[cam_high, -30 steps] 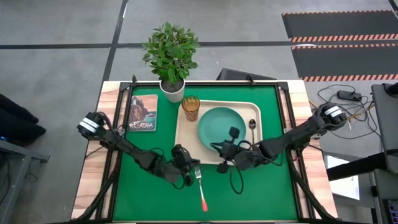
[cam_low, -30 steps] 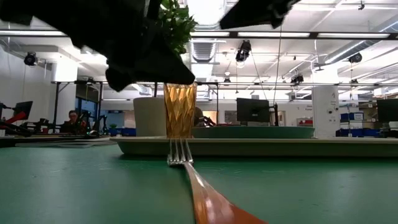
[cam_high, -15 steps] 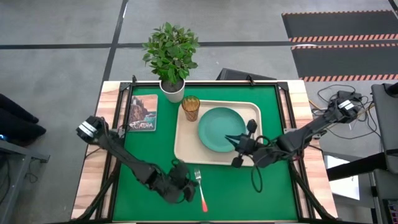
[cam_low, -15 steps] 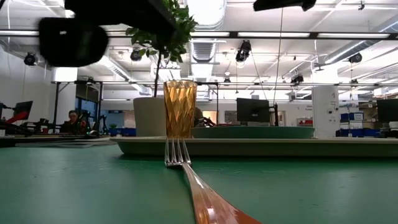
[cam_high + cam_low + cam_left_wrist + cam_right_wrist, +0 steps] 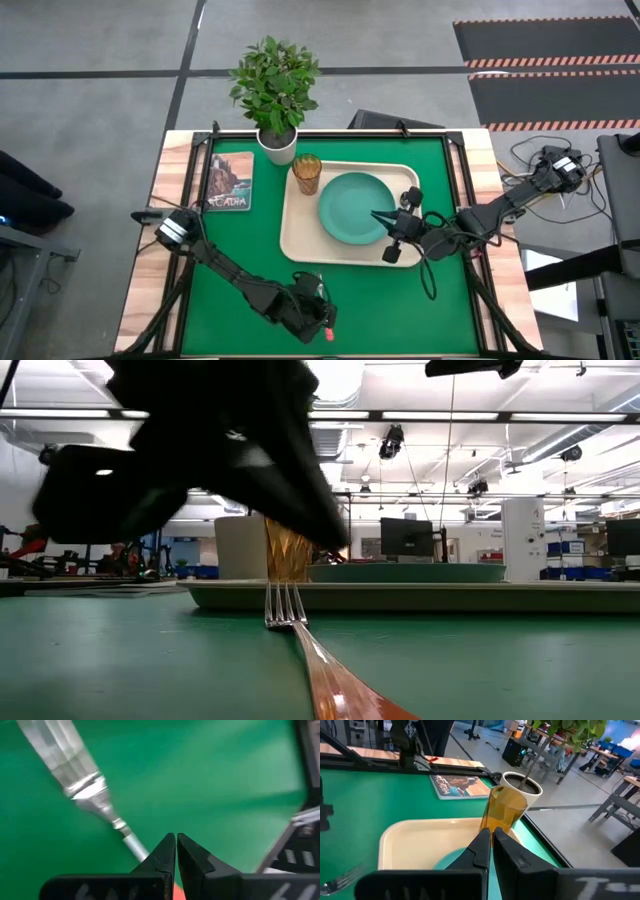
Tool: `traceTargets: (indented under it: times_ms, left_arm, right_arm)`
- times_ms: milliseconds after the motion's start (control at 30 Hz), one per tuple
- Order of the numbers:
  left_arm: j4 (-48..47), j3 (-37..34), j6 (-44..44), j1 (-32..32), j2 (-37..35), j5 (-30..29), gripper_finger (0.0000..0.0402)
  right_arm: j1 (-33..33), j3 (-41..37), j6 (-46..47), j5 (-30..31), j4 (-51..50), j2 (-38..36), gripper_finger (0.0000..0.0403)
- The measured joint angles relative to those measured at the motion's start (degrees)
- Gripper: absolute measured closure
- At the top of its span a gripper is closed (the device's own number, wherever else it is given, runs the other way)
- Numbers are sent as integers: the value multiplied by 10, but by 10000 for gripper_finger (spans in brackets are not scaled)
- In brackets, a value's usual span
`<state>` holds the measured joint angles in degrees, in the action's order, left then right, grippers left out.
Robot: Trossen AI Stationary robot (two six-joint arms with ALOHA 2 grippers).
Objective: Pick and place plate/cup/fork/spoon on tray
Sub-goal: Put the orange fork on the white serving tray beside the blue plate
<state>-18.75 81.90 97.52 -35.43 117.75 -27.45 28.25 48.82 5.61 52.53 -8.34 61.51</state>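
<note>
The fork (image 5: 75,765) lies flat on the green mat, between the tray's near rim and the table's near edge; its orange-red handle end (image 5: 327,332) shows in the high view. My left gripper (image 5: 176,837) is shut and stands just above the fork's neck, where metal meets handle. In the low view the fork (image 5: 300,630) lies under the gripper's dark bulk. The teal plate (image 5: 350,205) and amber cup (image 5: 306,173) stand on the cream tray (image 5: 295,235). My right gripper (image 5: 376,215) is shut and empty over the plate's right rim. The spoon is mostly hidden.
A white plant pot (image 5: 277,140) stands at the far edge, behind the cup. A picture book (image 5: 230,180) lies left of the tray. The green mat (image 5: 400,300) is bare to the right of the fork. Dark frame rails run along both table sides.
My left gripper has gone toward the table's near edge, from beside the fork's tines to above its neck and handle. My right gripper has drawn back from the tray's near rim toward the right, to the plate's right rim. The fork stays on the mat.
</note>
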Motion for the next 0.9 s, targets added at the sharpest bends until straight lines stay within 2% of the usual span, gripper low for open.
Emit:
traceTargets:
  times_ms: [133,233,300,500,600,733,900]
  left_arm:
    - [-60,1,55,-3,0,3,402]
    - [-62,9,106,-9,1,17,402]
    - [-57,42,116,-16,10,21,402]
    - [-144,136,128,-11,36,20,401]
    - [-148,167,133,-12,67,30,401]
    - [-164,171,133,-8,87,44,401]
    - [-267,171,157,-11,84,56,401]
  right_arm:
    - [0,-1,-20,0,-4,-8,394]
    - [0,-2,-27,1,-8,-10,394]
    - [0,-2,-28,1,-23,-15,394]
    - [-4,-2,-27,21,-59,-39,394]
    - [-4,-4,-12,21,-87,-49,394]
    - [-4,-5,-1,22,-95,-56,394]
    - [-4,-7,-2,21,-97,-56,394]
